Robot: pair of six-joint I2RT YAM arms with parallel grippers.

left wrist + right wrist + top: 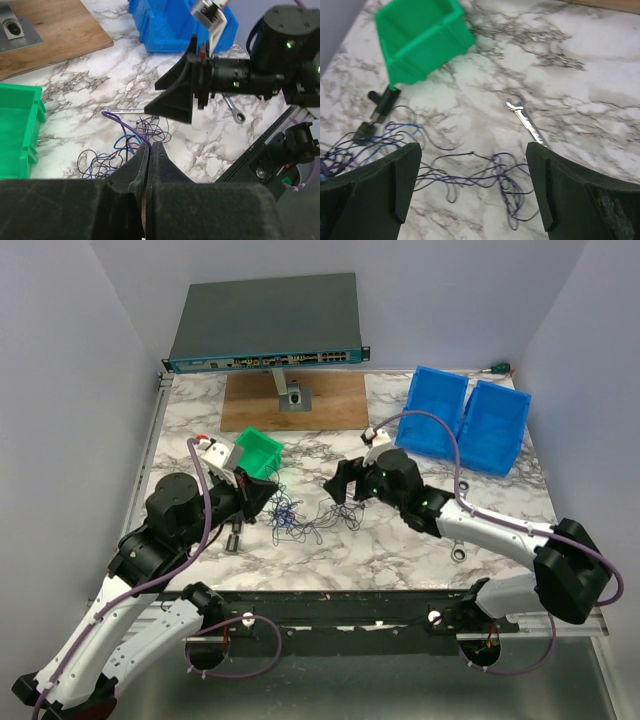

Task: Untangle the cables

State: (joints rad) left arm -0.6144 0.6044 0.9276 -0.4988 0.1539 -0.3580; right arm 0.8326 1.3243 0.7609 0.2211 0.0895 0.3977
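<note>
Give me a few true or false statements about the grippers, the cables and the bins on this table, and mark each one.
1. The right gripper is open. True.
2. The left gripper is spread wide. False: it is shut, and a purple wire rises into its tips.
3. The cables lie inside the green bin. False: they lie on the marble table, beside the bin.
4. Two blue bins sit at the table's far right. True.
</note>
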